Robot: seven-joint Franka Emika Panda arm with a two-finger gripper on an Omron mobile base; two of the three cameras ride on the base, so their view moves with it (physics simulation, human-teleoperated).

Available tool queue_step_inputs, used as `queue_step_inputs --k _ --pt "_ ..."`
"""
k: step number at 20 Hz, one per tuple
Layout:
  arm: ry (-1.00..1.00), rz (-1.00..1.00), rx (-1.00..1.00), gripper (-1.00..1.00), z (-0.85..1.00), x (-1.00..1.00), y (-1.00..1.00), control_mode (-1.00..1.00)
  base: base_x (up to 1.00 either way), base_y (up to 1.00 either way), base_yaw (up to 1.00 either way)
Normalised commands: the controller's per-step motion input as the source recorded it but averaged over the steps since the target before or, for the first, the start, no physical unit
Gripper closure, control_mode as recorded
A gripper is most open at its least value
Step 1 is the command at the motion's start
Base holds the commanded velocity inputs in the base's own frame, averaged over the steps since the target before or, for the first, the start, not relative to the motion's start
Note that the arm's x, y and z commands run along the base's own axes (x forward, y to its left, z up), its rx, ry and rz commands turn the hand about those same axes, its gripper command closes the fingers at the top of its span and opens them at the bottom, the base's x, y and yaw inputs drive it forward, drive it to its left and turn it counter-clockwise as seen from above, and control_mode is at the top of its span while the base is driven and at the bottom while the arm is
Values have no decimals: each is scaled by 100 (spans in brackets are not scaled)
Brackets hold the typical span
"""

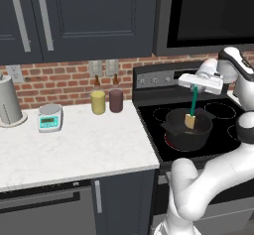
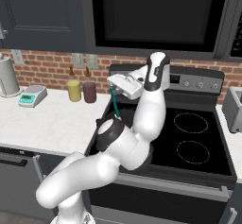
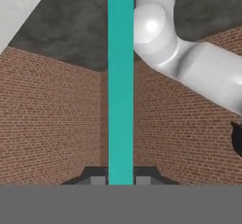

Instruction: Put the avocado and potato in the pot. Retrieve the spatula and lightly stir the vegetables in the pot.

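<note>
The end effector (image 1: 195,91) hung above the stove (image 1: 149,112), clenched on the top of the spatula (image 1: 192,108), whose teal handle ran down from it at a slight tilt. In the hand view the two dark fingertips (image 3: 98,179) pressed against either side of that handle (image 3: 120,81). The pale tan blade reached down into the pot (image 1: 198,132), with its lower edge inside the rim toward the far side. The pot sat on the front left burner of the black cooktop, its two small side handles pointing out to either side. Its inside was dark, and the avocado and potato could not be told apart in there. On the pale marble worktop (image 1: 74,149) to the left of the stove stood a yellow jar (image 1: 98,101) and a dark red jar (image 1: 116,100) close together against the brick wall, a small kitchen scale (image 1: 50,117) further left, and a grey canister (image 1: 9,100) at the far edge.
</note>
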Motion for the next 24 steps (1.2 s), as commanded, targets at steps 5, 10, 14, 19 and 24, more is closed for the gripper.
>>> queue_step_inputs --k 5,10,14,19,24 --pt "0 8 14 100 -67 23 -19 -100 0 0 0" --pt "0 8 11 100 -77 28 -23 -100 0 0 0" --pt "0 8 5 100 -64 35 -21 -100 0 0 0" --pt "3 7 9 100 -33 14 -20 -100 0 0 0" --pt "16 3 16 100 -5 0 -6 -100 0 0 0"
